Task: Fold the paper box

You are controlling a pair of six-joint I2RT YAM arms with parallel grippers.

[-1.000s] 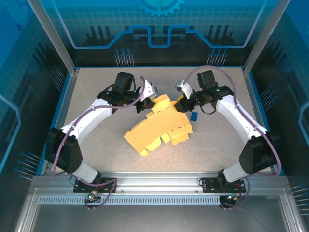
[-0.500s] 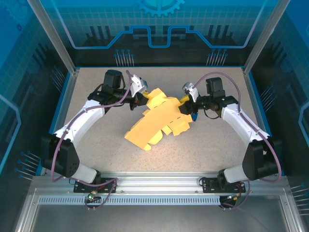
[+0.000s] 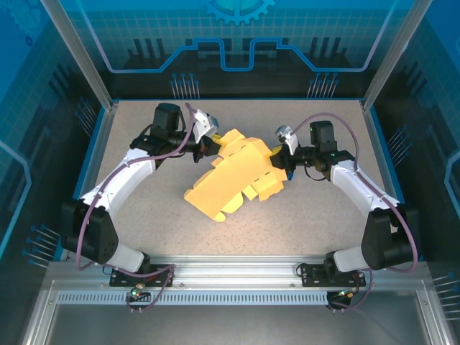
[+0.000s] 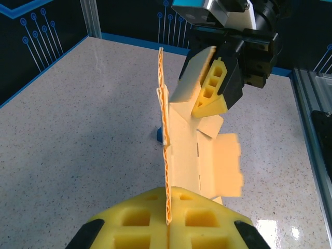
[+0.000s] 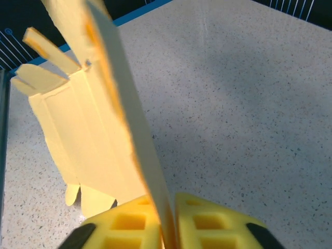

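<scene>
Grip check: left fingers (image 3: 213, 147) are clenched on the paper box (image 3: 233, 176), and right fingers (image 3: 273, 152) are still closing on it, so it is not yet pinched from both sides. The box is a flat, unfolded, pale-yellow die-cut sheet with flaps. From above, its long axis runs diagonally. One end sits between the two sets of fingers. The other end points away from both, toward the near-left, dropping toward the bench (image 3: 323, 223); can't tell if that low end touches it. Left fingers hold the sheet's far-left corner and right fingers are closing on its right-hand edge, with the sheet spanning the gap between them. Left wrist view: paper box (image 4: 194, 155) stands upright and edge-on. Its corrugated edge runs straight out from the slit between the left fingers (image 4: 140, 220) toward the right fingers (image 4: 212, 91), which are closing on a flap at the far top. Side flaps hang to the right of the pinch line. Small blue object (image 4: 157, 135) lies on the bench just behind the sheet, left of that line. Right wrist view: paper box (image 5: 88, 135) rises from between the right fingers (image 5: 205, 223), leaning up and left away from them, with the panel face to their left and narrow tabs at the far end.
</scene>
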